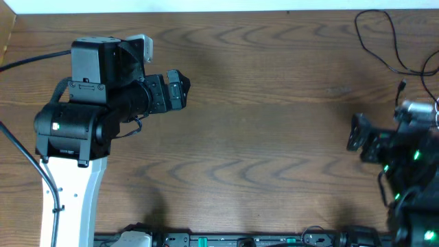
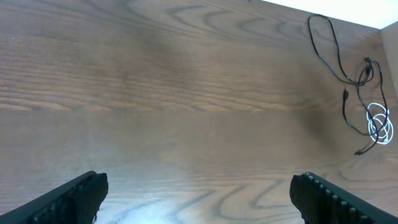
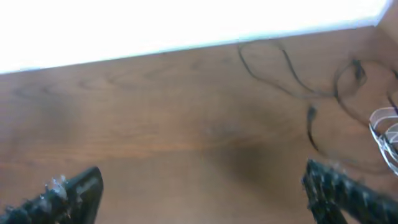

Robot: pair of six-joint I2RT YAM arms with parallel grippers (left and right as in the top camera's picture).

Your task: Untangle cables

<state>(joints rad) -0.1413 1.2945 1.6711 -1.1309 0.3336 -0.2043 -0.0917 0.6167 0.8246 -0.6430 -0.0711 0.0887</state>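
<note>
Two robot arms are hovering over the bench [image 1: 274, 158]. The left fingers [image 1: 180, 89] and the right fingers [image 1: 357, 132] are each spreading as wide as they go and holding nothing. It is a ready stance, pointing by the look of it to a job not yet begun. Between the two arms a broad stretch of bare wood is lying open, offering the best room for laying the cords out side by side.

Farther back, in the far right corner, the black cable [image 2: 329, 50] is trailing in loose loops. One long loop is reaching almost to the far edge, and the small plugs are resting on the wood. Beside it the white cable [image 2: 379, 123] is sitting bunched in a tight coil with black strands crossing it. Whether the two are knotted or merely overlapping is impossible to tell.

The right arm is standing nearest the tangle and the left well apart from it, so the right is looking the likelier one to reach first. The corner is leaving little margin: any pull toward the far or right edge is risking a cord sliding off, while a drag toward the centre is meeting nothing.
</note>
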